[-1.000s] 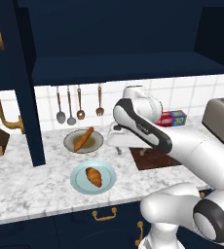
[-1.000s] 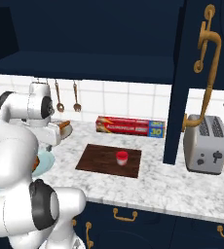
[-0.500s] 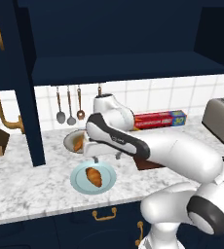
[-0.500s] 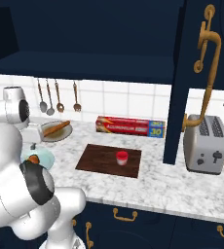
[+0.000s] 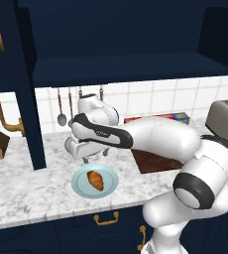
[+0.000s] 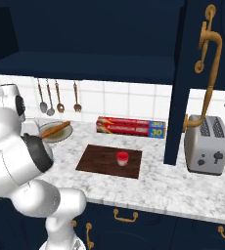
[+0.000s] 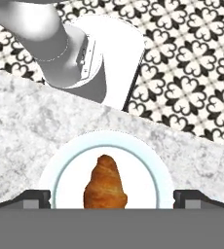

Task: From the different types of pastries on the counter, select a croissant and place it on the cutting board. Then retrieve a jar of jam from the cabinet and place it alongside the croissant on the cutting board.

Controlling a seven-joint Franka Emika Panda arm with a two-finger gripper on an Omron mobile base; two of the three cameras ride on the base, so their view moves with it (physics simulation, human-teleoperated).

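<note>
Your tool (image 5: pixel 86 159) spread wide just above the croissant (image 5: pixel 96 180) on its light blue plate (image 5: pixel 79 184), jam jar (image 6: pixel 122 158) on the cutting board (image 6: pixel 97 161), marbled worktop (image 5: pixel 31 188) beneath.

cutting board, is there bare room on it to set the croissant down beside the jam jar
Yes. The cutting board is bare on its left half, between the jam jar and the grey plate. A narrower strip lies right of the jar. It is crowded at the blue plate, where the gripper hangs over the croissant.
</note>
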